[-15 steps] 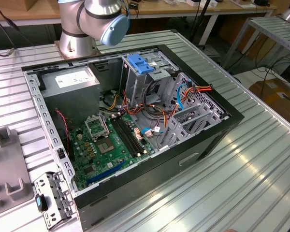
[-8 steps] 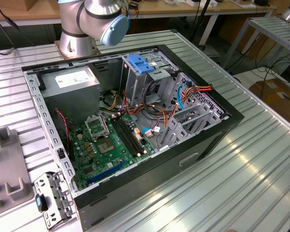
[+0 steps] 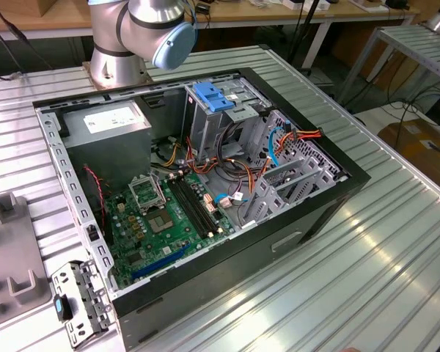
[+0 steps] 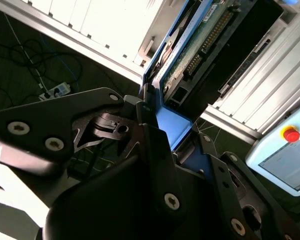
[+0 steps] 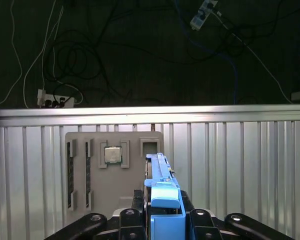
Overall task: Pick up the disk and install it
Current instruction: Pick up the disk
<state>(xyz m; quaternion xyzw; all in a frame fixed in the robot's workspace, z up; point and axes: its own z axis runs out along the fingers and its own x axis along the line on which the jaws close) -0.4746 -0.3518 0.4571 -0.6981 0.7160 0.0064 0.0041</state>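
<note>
My gripper (image 5: pixel 162 212) is shut on the disk (image 5: pixel 161 187), which stands on edge between the black fingers (image 5: pixel 132 217) with its blue plastic rail facing the first wrist view. In the second wrist view the disk (image 4: pixel 200 45) shows its green circuit-board side and a blue rail, clamped in the gripper (image 4: pixel 162 127). It is held in the air above the slatted metal table (image 5: pixel 250 160). The open computer case (image 3: pixel 205 191) lies on the table in the exterior view, with the arm's base (image 3: pixel 121 44) behind it.
Inside the case are a grey cage with a blue top (image 3: pixel 216 99), a power-supply box (image 3: pixel 114 121), a green motherboard (image 3: pixel 165 213) and loose cables. A grey holder tray (image 5: pixel 110 170) with a chip sits below the gripper. A metal bracket (image 3: pixel 77 304) lies by the case's near corner.
</note>
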